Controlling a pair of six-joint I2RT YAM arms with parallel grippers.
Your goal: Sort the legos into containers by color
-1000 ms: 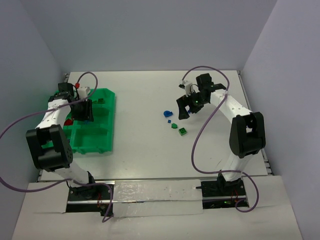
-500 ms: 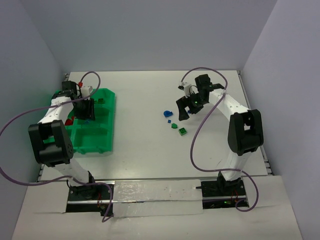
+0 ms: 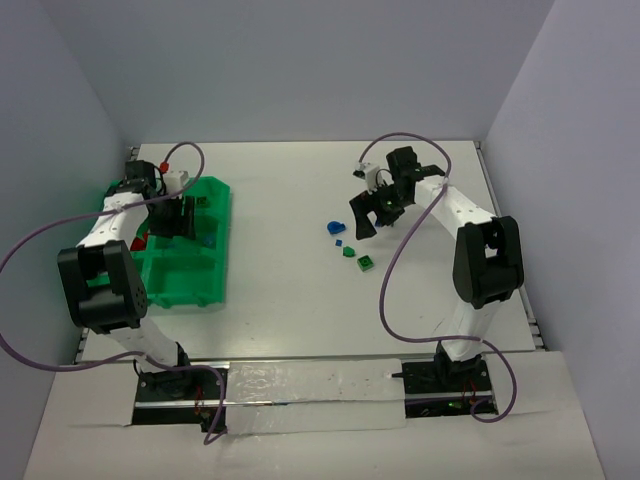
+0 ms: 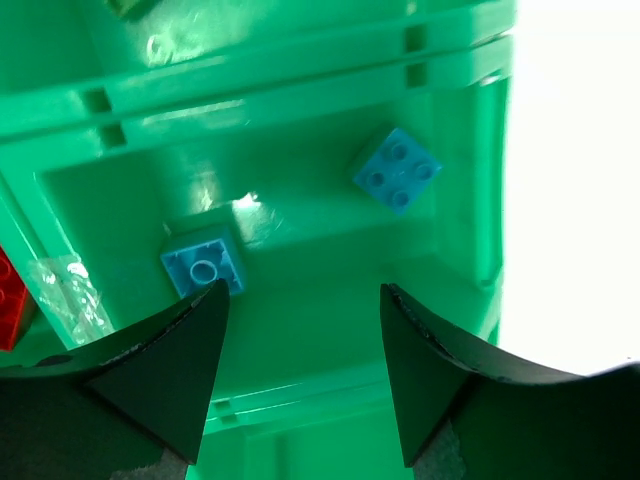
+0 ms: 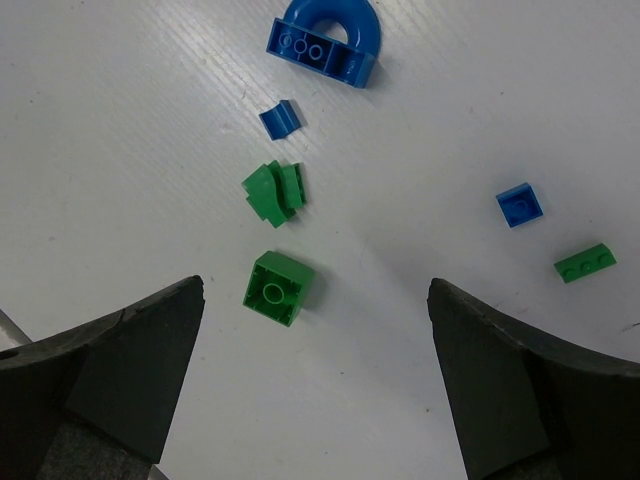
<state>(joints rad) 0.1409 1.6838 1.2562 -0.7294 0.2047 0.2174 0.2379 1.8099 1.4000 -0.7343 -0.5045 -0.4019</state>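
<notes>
1. change. the left gripper (image 4: 300,292) has widened over the last second. its jaws now stand apart with nothing between them. a light blue brick (image 4: 203,268) lies on the floor of the compartment (image 4: 330,260), just ahead of the tip of the finger on the view's left; whether it touches the tip cannot be told. in the top view, a blue speck now shows in the tray (image 3: 190,285) beside this gripper, where none showed a second ago. judgement: a second brick, farther ahead, has just been released, so one blue piece is delivered and the left arm is free to fetch another.

2. the right gripper (image 5: 315,288) hangs empty, jaws at full spread, over the loose legos (image 5: 272,192) on the table (image 5: 120,150).

3. orientation. the released brick is square and has no long axis. it lies farther ahead, toward the finger on the view's right, studs up and corner-on to the jaws. a second light blue brick (image 4: 397,171) sits nearer, by the other finger, underside up, hollow tube toward the camera, edges slightly skewed to the jaw line. between the right gripper's jaws, a green brick (image 5: 277,290) lies underside up. well ahead of them, the blue arch (image 5: 325,40) has its long axis roughly parallel to the jaw line, its curve pointing away.
</notes>
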